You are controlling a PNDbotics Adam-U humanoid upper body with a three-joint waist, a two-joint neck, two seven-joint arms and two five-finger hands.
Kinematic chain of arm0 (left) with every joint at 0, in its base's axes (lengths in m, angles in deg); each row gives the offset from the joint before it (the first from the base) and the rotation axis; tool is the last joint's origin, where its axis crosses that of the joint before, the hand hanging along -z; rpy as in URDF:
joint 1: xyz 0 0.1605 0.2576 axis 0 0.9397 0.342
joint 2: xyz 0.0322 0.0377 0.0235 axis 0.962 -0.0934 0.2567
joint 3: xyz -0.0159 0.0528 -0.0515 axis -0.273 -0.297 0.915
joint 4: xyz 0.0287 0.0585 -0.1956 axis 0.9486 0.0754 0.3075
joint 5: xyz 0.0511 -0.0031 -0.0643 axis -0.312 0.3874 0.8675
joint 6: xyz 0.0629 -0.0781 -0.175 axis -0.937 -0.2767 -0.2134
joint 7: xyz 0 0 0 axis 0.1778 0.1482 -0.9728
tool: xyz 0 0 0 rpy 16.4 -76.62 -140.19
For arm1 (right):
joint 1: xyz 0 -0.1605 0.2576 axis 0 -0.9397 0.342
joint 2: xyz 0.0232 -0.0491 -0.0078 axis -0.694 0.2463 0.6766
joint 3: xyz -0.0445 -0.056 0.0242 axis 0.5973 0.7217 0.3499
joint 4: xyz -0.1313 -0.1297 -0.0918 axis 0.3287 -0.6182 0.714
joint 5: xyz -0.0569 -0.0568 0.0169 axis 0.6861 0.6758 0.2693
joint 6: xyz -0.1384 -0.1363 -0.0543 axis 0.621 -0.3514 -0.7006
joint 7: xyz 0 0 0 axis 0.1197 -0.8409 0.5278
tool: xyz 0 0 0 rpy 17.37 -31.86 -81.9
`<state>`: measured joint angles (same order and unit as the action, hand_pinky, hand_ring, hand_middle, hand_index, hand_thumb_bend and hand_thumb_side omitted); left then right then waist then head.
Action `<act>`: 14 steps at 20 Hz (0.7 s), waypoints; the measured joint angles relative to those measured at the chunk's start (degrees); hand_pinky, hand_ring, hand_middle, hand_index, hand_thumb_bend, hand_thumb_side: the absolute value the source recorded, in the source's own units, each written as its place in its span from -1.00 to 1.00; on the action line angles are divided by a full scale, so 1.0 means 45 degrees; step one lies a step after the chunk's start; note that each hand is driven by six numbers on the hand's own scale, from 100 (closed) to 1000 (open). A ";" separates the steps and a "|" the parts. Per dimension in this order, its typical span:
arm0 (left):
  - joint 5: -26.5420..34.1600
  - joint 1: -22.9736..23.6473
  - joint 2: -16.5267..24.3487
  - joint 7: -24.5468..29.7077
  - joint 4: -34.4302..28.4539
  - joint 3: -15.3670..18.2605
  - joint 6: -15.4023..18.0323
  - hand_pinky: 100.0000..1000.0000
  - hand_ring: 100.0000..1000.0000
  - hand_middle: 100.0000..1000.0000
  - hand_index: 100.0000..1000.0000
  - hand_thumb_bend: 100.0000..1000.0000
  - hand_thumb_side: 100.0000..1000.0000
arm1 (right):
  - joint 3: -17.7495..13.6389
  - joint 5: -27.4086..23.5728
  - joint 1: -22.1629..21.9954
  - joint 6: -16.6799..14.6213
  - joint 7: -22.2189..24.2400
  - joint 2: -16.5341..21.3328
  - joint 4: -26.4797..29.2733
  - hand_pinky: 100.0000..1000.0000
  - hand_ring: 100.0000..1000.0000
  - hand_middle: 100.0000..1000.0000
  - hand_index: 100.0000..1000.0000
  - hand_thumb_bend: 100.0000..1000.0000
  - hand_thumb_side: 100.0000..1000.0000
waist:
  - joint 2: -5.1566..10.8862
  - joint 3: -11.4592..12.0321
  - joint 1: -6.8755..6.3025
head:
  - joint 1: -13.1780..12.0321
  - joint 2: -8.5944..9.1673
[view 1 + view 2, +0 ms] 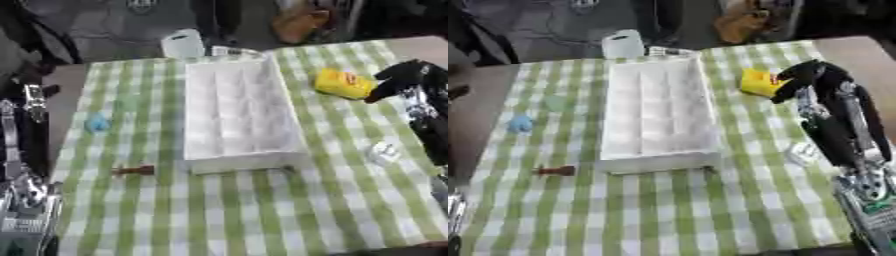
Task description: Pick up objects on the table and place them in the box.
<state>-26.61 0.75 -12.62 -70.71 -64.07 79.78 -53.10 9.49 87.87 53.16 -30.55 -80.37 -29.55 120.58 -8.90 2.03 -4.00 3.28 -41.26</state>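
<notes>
Right arm runs up to right hand (802,75), fingers curled in the air well above the table, grasp unclear; next: stay still.

Right hand (808,75) extended, fingers curled downward.

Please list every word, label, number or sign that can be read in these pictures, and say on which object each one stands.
No text can be read in either view.
Yellow object, on the checked cloth: a reddish mark on top, too blurred to read.
Small white object on the checked cloth: no legible marking.
White box: plain, no print visible.
Small blue object and brown object: no lettering visible.
</notes>
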 measured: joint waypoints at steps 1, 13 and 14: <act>0.0000 0.0000 0.0000 0.0000 0.0000 0.0000 0.0000 0.46 1.00 0.33 0.41 -1.00 0.71 | 0.0000 0.0000 0.0000 0.0000 0.0000 0.0000 0.0000 -0.01 -0.02 0.09 0.25 -1.00 0.18 | 0.0000 0.0000 0.0000 | 0.0001 0.0000; 0.0000 0.0000 0.0000 -0.0001 0.0000 0.0004 0.0001 0.46 1.00 0.32 0.41 -1.00 0.71 | 0.0013 0.0000 -0.0002 0.0012 0.0028 0.0000 0.0000 -0.01 -0.02 0.09 0.25 -1.00 0.18 | 0.0000 -0.0010 0.0000 | 0.0010 0.0000; 0.0000 0.0000 0.0000 -0.0001 0.0000 0.0004 0.0001 0.46 1.00 0.32 0.41 -1.00 0.71 | 0.0027 0.0000 -0.0002 0.0016 0.0038 0.0000 0.0000 -0.01 -0.02 0.07 0.24 -1.00 0.18 | 0.0000 -0.0010 0.0000 | 0.0012 0.0000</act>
<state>-26.61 0.75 -12.62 -70.71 -64.07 79.80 -53.09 9.61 87.87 53.16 -30.47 -80.20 -29.55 120.58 -8.90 1.98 -4.00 3.34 -41.26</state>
